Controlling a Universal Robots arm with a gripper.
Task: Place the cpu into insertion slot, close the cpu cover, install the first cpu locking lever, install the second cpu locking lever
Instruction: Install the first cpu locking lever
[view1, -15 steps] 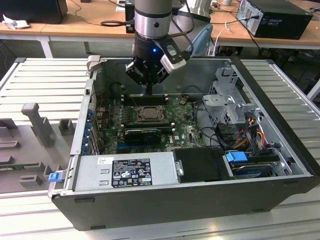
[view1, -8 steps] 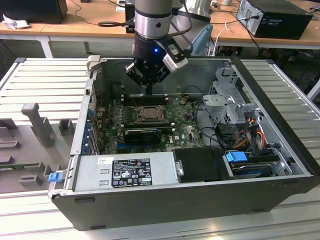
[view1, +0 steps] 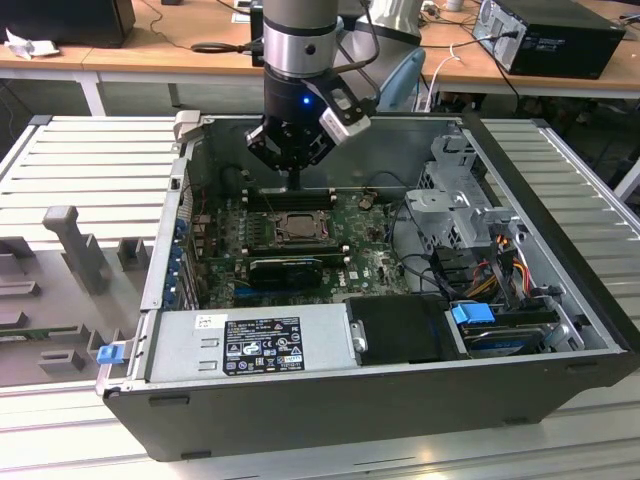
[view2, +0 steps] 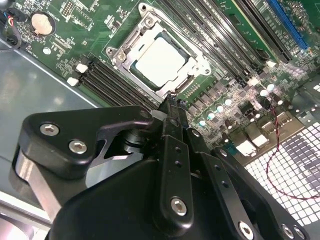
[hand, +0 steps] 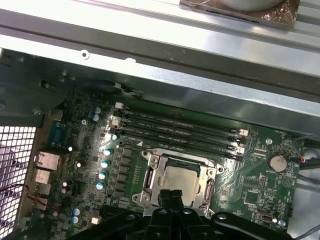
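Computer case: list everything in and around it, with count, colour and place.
computer case: one, black, lying open
table: one, grey, ribbed, under the case
circuit board: one, green, on the case floor
cpu: one, grey face up, mid-board
cpu cover: one, grey metal, flat around the cpu
memory slots: eight, black, beside the cpu
coin battery: one, silver, on the board
power supply: one, grey, inside the case, beside the board
arm: one, silver and black, above the case
gripper: one, black, shut, tip by the cover's corner
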